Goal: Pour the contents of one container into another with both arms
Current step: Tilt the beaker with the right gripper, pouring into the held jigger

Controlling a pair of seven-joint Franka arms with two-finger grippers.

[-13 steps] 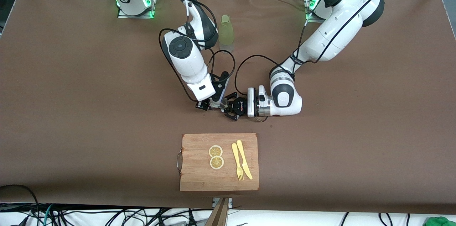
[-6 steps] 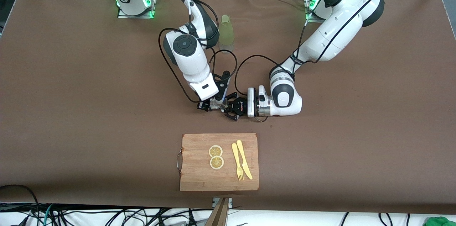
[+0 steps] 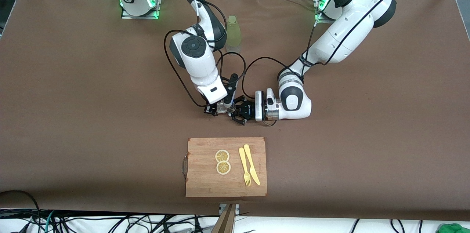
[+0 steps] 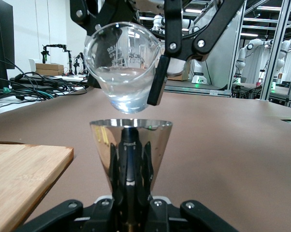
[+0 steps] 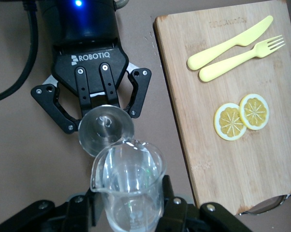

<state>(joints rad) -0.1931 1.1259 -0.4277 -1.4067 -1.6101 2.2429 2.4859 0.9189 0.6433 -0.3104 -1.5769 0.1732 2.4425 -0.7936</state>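
Since a second ago the right arm's elbow joint has shifted a little toward the left arm's end of the table, while the left arm has stayed put.

From the front, the right gripper (image 3: pixel 219 108) and left gripper (image 3: pixel 238 112) meet near the middle of the tabletop (image 3: pixel 73 115), between the green bottle (image 3: pixel 232 34) toward the robots' edge and the cutting board (image 3: pixel 226 167) at the camera's edge. The right one is clenched on the glass cup (image 3: pixel 224 106); the jigger itself is hard to make out from here. On the board lie two lemon slices (image 3: pixel 222 161) beside a yellow fork (image 3: pixel 244 166) and yellow knife (image 3: pixel 251 164).

In the left wrist view, the jigger (image 4: pixel 131 152) stands upright with the left gripper's (image 4: pixel 131 188) fingers closed on its narrow waist. The cup (image 4: pixel 122 72) hangs just above the jigger's mouth, apart from it, slightly tilted, with clear liquid in its lower part; the right gripper's black pads (image 4: pixel 157 87) grasp its sides. A corner of the board (image 4: pixel 24 179) shows beside the jigger.

In the right wrist view, the cup (image 5: pixel 128 186) sits between the right gripper's (image 5: pixel 131 212) fingers, its far rim overlapping the rim of the jigger (image 5: pixel 106 129), which the left gripper (image 5: pixel 104 104) holds. The board (image 5: pixel 184 121) carries the fork (image 5: pixel 242 57), knife (image 5: pixel 230 42) and lemon slices (image 5: pixel 242 116).
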